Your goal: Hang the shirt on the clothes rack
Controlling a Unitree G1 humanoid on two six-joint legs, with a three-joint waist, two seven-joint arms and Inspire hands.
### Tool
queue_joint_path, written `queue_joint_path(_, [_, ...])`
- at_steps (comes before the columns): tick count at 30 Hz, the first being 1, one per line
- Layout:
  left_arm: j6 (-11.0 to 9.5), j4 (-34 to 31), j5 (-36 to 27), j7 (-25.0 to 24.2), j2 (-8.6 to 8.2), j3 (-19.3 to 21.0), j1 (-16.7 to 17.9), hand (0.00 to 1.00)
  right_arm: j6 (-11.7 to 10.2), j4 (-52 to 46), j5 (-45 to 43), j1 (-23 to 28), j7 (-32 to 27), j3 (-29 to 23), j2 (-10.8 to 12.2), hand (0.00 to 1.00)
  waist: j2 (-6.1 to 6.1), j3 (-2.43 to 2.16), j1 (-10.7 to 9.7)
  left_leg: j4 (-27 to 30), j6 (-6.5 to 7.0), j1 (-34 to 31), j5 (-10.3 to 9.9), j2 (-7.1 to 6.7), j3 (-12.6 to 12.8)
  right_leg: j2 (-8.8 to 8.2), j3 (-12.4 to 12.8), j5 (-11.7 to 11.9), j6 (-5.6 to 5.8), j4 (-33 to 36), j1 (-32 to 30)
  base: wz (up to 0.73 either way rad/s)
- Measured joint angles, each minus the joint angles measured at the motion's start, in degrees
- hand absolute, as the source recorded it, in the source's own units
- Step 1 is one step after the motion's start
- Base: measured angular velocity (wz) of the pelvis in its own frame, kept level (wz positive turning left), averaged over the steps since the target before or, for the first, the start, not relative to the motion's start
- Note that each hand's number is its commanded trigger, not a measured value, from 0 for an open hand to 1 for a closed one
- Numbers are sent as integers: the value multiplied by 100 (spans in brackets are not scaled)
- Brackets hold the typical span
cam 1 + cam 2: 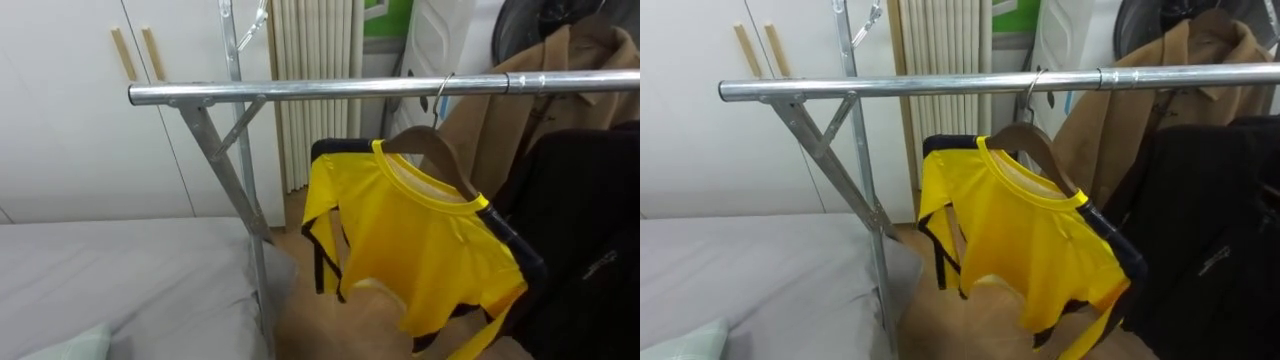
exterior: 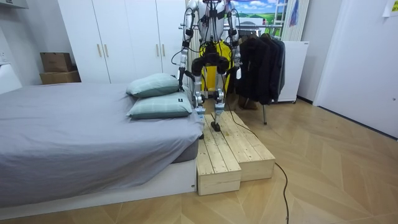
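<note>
the shirt (image 1: 420, 245) is hung by its hanger (image 1: 432, 148) on the rail (image 1: 330, 91) beside a coat (image 1: 590, 230); whether the lowered left hand (image 2: 181, 74) and right hand (image 2: 238, 73) are open or closed cannot be told.

Overall light: bright and even in the eye views and the room view (no hard-edged shadow anywhere)
Source: seems to fall from above; the lamp itself cannot be told
Glare: a pale streak runs along the top of the metal rail (image 1: 350, 90); the white wardrobe doors (image 1: 70, 130) are close to washed out
Yellow shirt (image 1: 420, 240): evenly lit, soft shading in its folds
Dark coat (image 1: 590, 230): so dark that its folds barely show
Bed (image 1: 120, 270): flat pale grey
Floor (image 2: 323, 162): soft sheen on the wood, a dim band of shade under the bed's edge
</note>
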Motion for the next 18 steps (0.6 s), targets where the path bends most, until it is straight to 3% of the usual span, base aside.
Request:
queue_joint_path(8, [1,9,5,100,-10,-18,2,0,4,-95,-63,-34,81,119,-12,0,-44,12,7,14,-9,7,-5,17,62,21,-3,-21,-24,106,-49,-3])
queue_joint_path(16, [-9,9,5,274,81,-108,-14,0,-1,-141,-664,-324,88,508,-88,0,-64,19,58,388,-139,-188,-169,168,6,69,-131,-183,-160,326,-189,3])
queue_joint_path(18, [-91,3,0,353,108,-143,0,0,2,-305,-918,-331,89,711,-146,0,-67,14,159,522,-173,-281,-212,196,-73,45,-246,-251,-212,427,-225,20])
